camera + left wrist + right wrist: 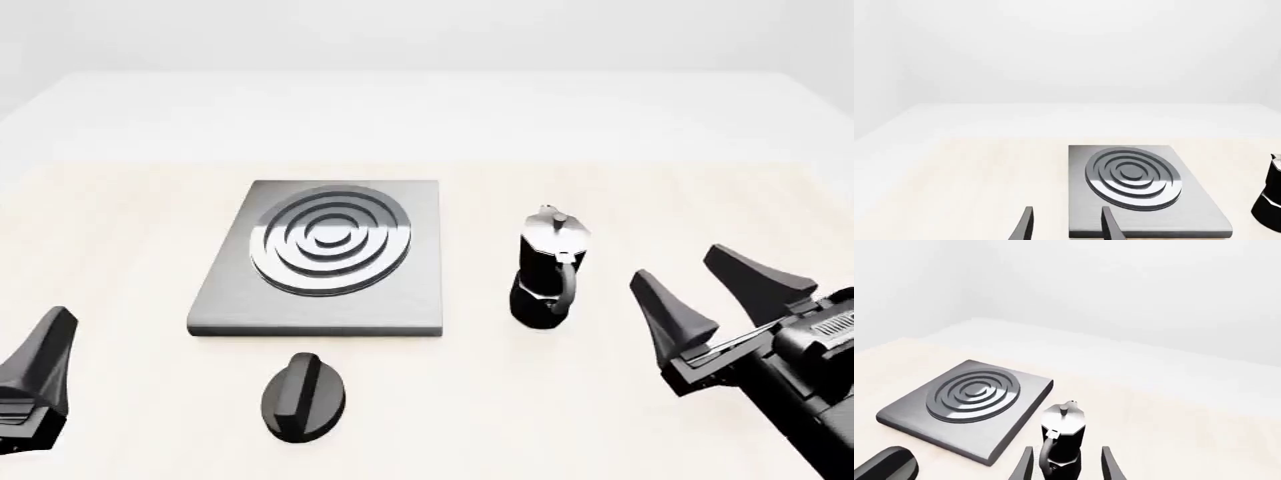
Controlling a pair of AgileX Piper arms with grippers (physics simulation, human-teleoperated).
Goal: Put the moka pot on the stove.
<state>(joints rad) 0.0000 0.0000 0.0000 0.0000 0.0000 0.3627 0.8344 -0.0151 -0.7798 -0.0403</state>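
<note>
The moka pot (547,270), black with a silver lid and a curved handle, stands upright on the table just right of the stove (320,255). That stove is a flat grey plate with a shiny ring burner, and nothing stands on it. My right gripper (681,263) is open, a short way right of the pot and not touching it. In the right wrist view the pot (1064,437) shows ahead between the spread fingers of that gripper (1066,464). My left gripper (1067,222) is open and empty near the stove's (1134,190) front edge; the pot (1271,200) peeks in at the frame edge.
A flat black oval knob (304,396) lies on the table in front of the stove, also seen as the knob (887,465) in the right wrist view. One left finger (47,355) shows at the lower left of the front view. The table is light wood.
</note>
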